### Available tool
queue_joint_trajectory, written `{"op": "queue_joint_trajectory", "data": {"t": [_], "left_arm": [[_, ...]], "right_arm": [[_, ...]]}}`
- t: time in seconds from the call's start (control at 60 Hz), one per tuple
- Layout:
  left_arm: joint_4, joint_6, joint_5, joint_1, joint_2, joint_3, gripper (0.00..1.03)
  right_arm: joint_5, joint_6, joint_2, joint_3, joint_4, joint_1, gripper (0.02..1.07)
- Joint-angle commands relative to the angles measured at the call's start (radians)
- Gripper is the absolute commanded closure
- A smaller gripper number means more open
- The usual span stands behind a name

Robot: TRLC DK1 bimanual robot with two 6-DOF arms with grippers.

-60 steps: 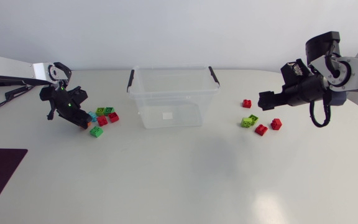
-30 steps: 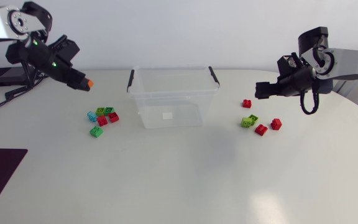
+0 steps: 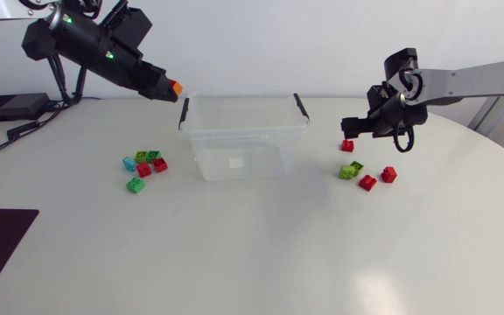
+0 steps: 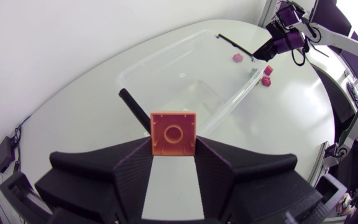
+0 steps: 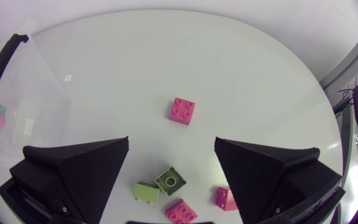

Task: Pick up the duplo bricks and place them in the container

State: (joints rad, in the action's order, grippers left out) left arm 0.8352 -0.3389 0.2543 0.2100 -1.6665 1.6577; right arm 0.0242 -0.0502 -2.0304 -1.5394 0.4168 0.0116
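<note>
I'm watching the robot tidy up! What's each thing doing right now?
left gripper, shut on the orange brick, up in the air near the container.
right gripper, open, a red brick ahead of it.
container, open on top, no bricks inside.
other bricks, lying on the table either side of the container.

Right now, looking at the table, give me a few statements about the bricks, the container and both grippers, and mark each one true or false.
1. The left gripper is shut on an orange brick. True.
2. Several bricks lie inside the container. False: no brick shows inside it.
3. The right gripper holds a red brick. False: it is open, above a red brick that lies on the table.
4. The group of bricks on the left arm's side of the container includes a teal brick. True.
</note>
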Motion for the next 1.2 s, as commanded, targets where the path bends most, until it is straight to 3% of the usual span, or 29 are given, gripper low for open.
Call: {"op": "queue_joint_trajectory", "data": {"t": [0.0, 0.333, 0.383, 0.433, 0.45, 0.467, 0.517, 0.717, 1.0, 1.183], "left_arm": [[-0.018, 0.034, 0.01, 0.012, -0.052, 0.043, 0.67], [-0.117, 0.064, 0.019, 0.083, -0.248, 0.142, 0.61], [-0.117, 0.066, 0.019, 0.083, -0.272, 0.169, 0.43], [-0.117, 0.066, 0.019, 0.08, -0.28, 0.178, 0.32], [-0.117, 0.064, 0.019, 0.078, -0.285, 0.185, 0.19], [-0.122, 0.064, 0.019, 0.077, -0.285, 0.186, 0.13], [-0.128, 0.063, 0.019, 0.075, -0.285, 0.185, 0.06], [-0.142, 0.063, 0.019, 0.051, -0.223, 0.159, 0.05], [-0.248, 0.064, 0.019, -0.07, 0.002, -0.058, 0.05], [-0.286, 0.051, 0.039, -0.146, 0.106, -0.179, 0.05]], "right_arm": [[-0.012, 0.042, -0.045, -0.057, 0.028, -0.009, 0.07], [-0.044, 0.098, -0.156, -0.18, 0.091, -0.016, 0.07], [-0.052, 0.104, -0.172, -0.194, 0.094, -0.022, 0.07], [-0.073, 0.108, -0.192, -0.215, 0.108, -0.027, 0.09], [-0.073, 0.112, -0.202, -0.223, 0.111, -0.029, 0.1], [-0.075, 0.116, -0.212, -0.234, 0.116, -0.029, 0.1], [-0.075, 0.127, -0.241, -0.269, 0.137, -0.03, 0.1], [-0.101, 0.162, -0.396, -0.462, 0.234, -0.029, 0.1], [-0.144, 0.205, -0.521, -0.669, 0.339, -0.029, 0.14], [-0.147, 0.225, -0.542, -0.691, 0.364, -0.032, 0.33]]}}
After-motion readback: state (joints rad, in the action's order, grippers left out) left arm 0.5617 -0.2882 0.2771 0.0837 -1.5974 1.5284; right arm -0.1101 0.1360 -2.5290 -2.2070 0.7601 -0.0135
